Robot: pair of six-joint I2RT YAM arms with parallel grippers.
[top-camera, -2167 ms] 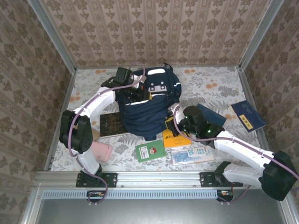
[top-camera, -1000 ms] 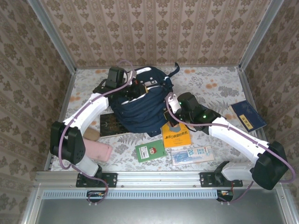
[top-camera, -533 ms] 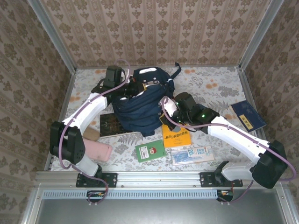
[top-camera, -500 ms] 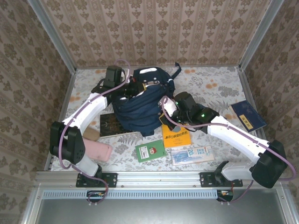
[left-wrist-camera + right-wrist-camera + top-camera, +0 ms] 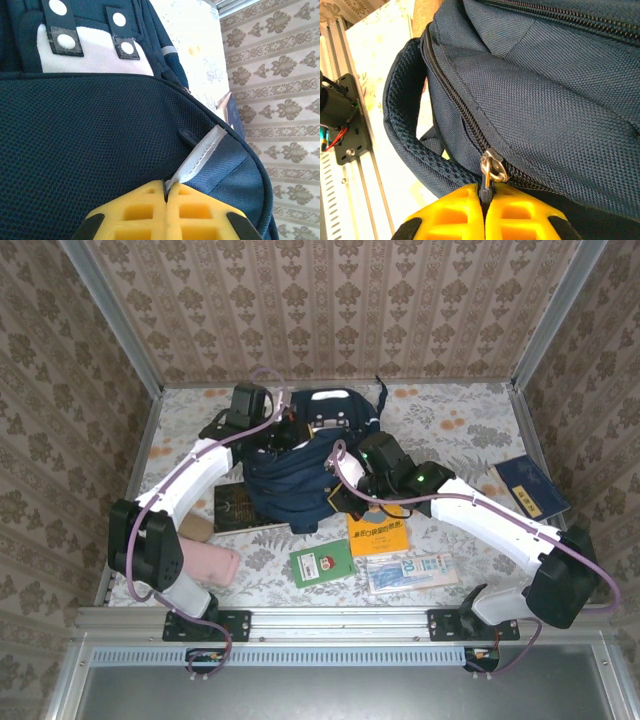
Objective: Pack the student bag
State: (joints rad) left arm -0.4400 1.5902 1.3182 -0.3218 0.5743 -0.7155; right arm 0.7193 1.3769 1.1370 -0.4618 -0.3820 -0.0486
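The student bag (image 5: 300, 465), a navy-blue backpack with white patches, lies at the table's middle back. My left gripper (image 5: 290, 436) is near its top. In the left wrist view its yellow fingers (image 5: 200, 220) are shut (image 5: 165, 187) on a white reflective stripe (image 5: 202, 157) sewn to the bag's mesh side (image 5: 90, 150). My right gripper (image 5: 338, 498) is at the bag's near right edge. In the right wrist view it is shut (image 5: 484, 195) on the dark pull of a metal zipper slider (image 5: 492, 167), beside a padded strap (image 5: 405, 130).
An orange booklet (image 5: 378, 535), a green card (image 5: 322, 562) and a clear packet (image 5: 410, 572) lie in front of the bag. A dark book (image 5: 238, 506) and a pink case (image 5: 215, 562) lie at the left. A blue notebook (image 5: 530, 488) lies at the right.
My right gripper has travelled left along the bag with the zipper pull in it. The bag has bunched and shifted slightly. My left gripper has kept its hold near the bag's top.
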